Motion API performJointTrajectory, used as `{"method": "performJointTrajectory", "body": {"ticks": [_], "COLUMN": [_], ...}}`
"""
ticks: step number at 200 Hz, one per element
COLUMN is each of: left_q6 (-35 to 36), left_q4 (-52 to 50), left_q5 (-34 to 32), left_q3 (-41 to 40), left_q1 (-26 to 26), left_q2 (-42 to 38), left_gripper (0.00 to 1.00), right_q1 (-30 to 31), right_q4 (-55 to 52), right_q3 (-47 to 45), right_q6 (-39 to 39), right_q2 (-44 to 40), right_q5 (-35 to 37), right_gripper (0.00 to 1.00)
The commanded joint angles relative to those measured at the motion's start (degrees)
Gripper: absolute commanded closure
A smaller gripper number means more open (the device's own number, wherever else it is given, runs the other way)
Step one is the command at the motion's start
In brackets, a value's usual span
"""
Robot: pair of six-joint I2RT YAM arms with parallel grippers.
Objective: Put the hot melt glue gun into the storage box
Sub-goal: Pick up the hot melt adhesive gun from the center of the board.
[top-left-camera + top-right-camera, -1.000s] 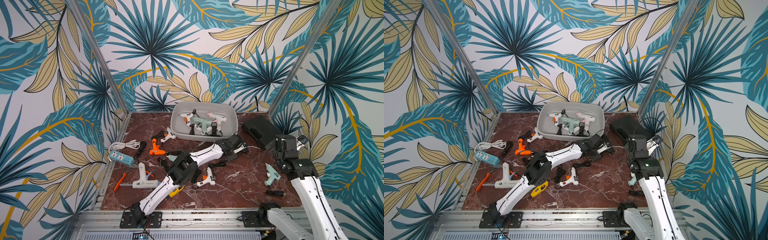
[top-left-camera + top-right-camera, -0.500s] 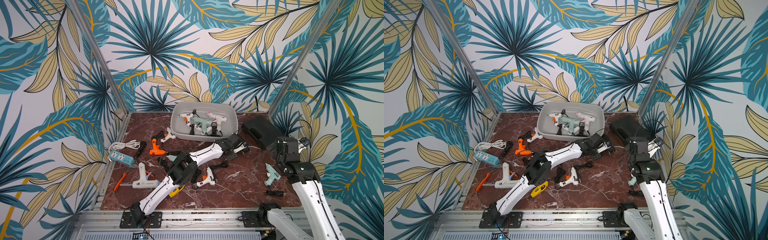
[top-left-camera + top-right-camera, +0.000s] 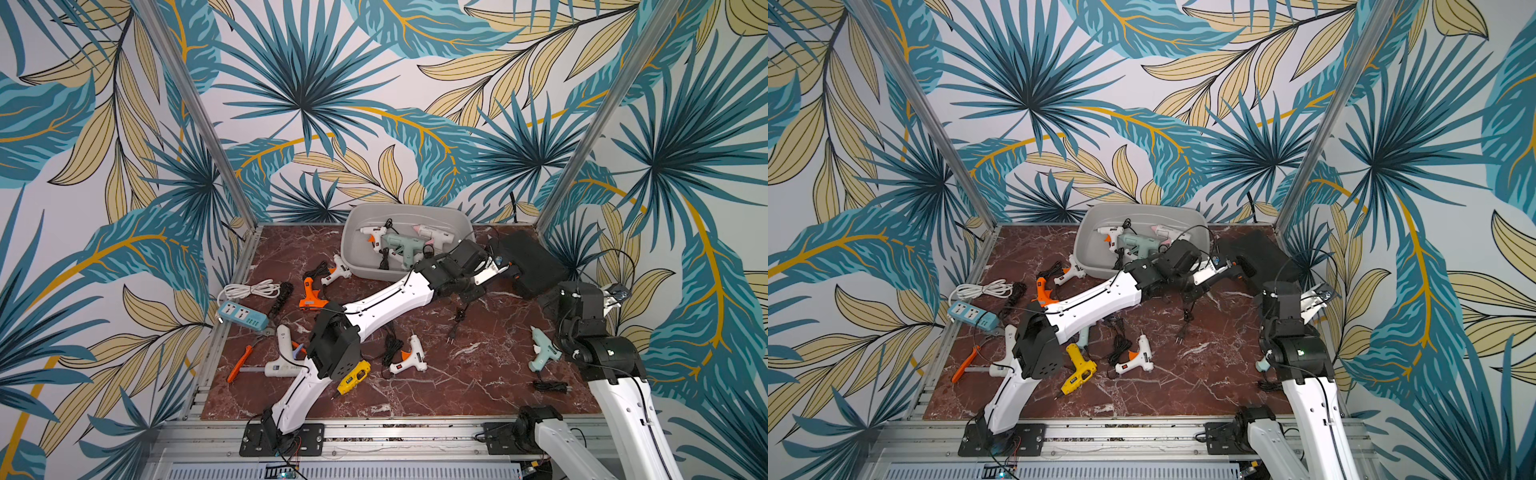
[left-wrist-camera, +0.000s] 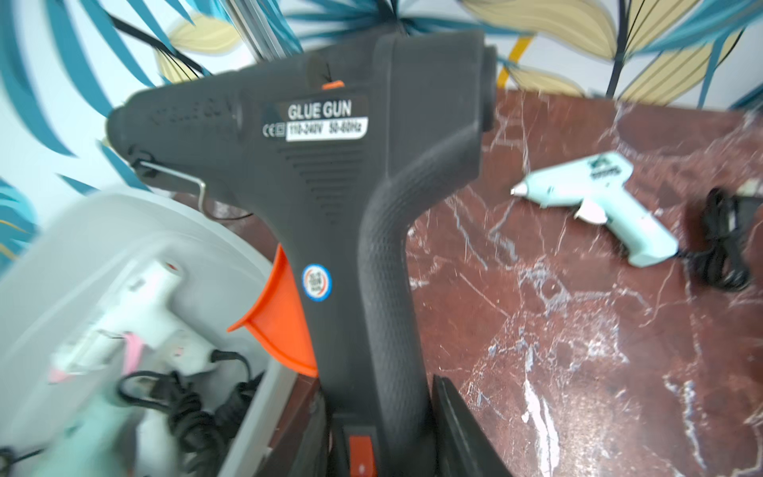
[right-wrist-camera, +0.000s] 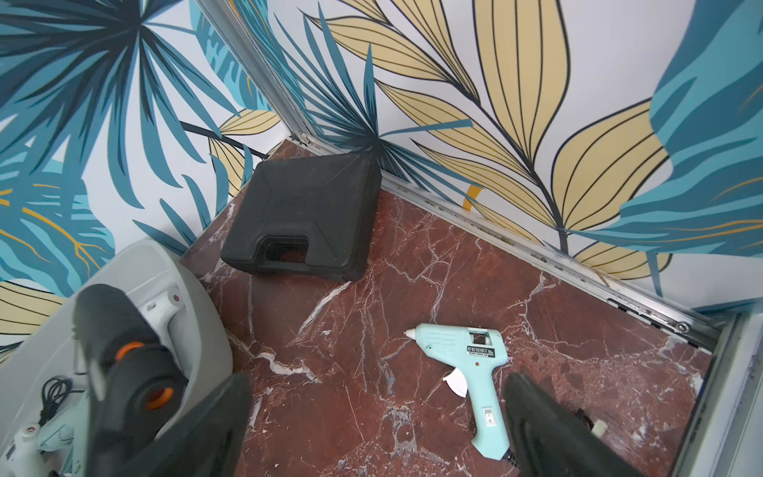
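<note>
While the left tool (image 4: pixel 384 413) pinches the gun (image 4: pixel 371 165), the box (image 4: pixel 103 231) lies just left of its nozzle; the right tool (image 5: pixel 375 388) gapes.

**Left stretched and gripping, right folded and open**

Stretched left arm (image 3: pixel 386 303) raised and far forward, left gripper (image 3: pixel 496 268) fingers clamped on glue gun (image 4: pixel 330 186) handle. Held right arm (image 3: pixel 623 411) bent upright, right gripper (image 5: pixel 377 382) fingers spread wide, empty.
</note>
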Motion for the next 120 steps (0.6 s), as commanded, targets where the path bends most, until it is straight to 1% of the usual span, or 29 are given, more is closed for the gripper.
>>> {"method": "performJointTrajectory", "body": {"ticks": [1,17,53,75,105,120], "left_q6": [-0.24,-0.03,-0.37,1.27,5.35,6.72], "left_q4": [1.79,1.63,1.69,2.8,3.56,3.03], "left_q5": [-3.84,-5.71,-5.84,-5.41,-2.59,0.09], "left_q3": [2.46,3.37,5.9,6.51,8.31,10.62], "left_q1": [0.03,0.79,4.72,7.76,13.0,16.09], "left_q2": [-2.85,-4.63,-8.17,-10.18,-11.43,-10.96], "left_gripper": [1.0,1.0,1.0,1.0,1.0,1.0], "right_q1": [-0.19,-0.19,-0.21,-0.19,-0.19,-0.23], "right_q4": [1.2,1.51,2.1,2.64,3.58,4.13], "right_q3": [0.43,1.06,1.46,1.43,1.35,1.26], "right_q6": [-1.4,-2.09,-2.81,-3.19,-3.46,-3.44], "right_q2": [-2.04,-2.83,-3.23,-2.45,-0.69,0.34], "right_q5": [0.52,-0.15,-1.35,-2.51,-4.25,-5.11], "right_gripper": [0.0,0.0,0.01,0.01,0.01,0.0]}}
